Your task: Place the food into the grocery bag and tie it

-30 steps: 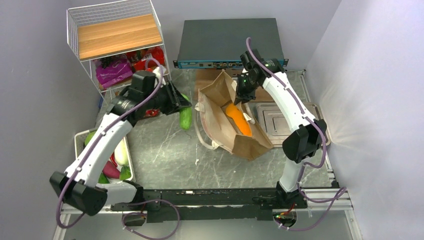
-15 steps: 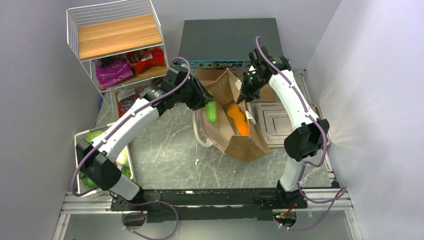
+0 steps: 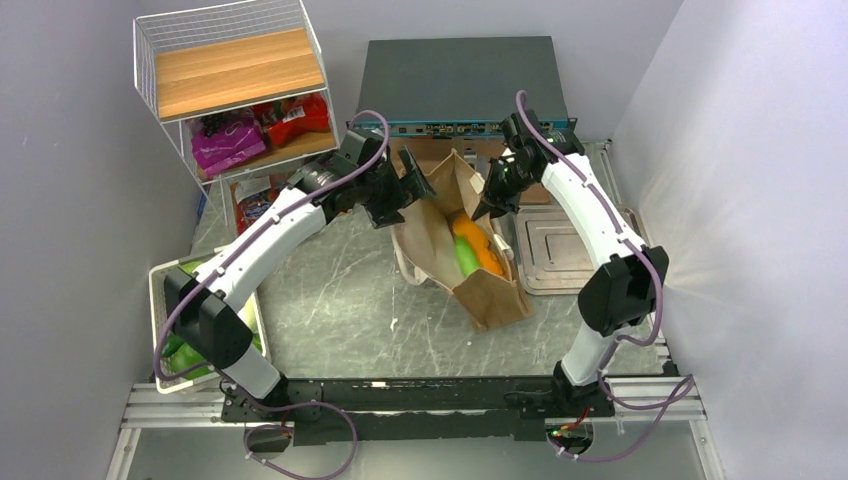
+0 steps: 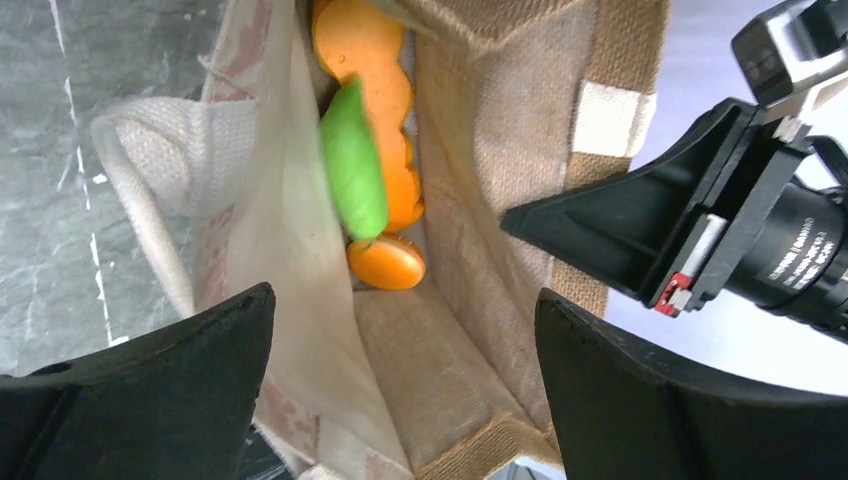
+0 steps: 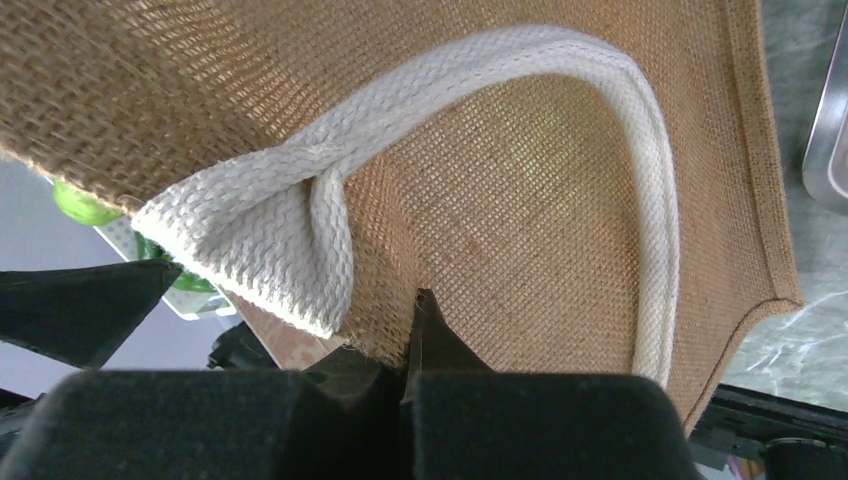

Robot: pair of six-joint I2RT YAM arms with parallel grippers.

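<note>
Two arms, seen from above, meet at the grocery bag (image 3: 495, 300): left gripper (image 3: 405, 190) over its mouth, right gripper (image 3: 490, 205) at its rim. Left wrist: fingers spread, empty; just beneath, a green piece (image 4: 355, 170) lies on the orange carrot-like piece (image 4: 375, 60) inside. Right wrist: jaws pressed together on the woven rim beside the handle (image 5: 640, 200). Should that pinch slip, the mouth could sag shut.

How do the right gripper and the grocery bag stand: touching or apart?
Touching: right wrist view shows the right gripper shut on the grocery bag's woven edge.
</note>
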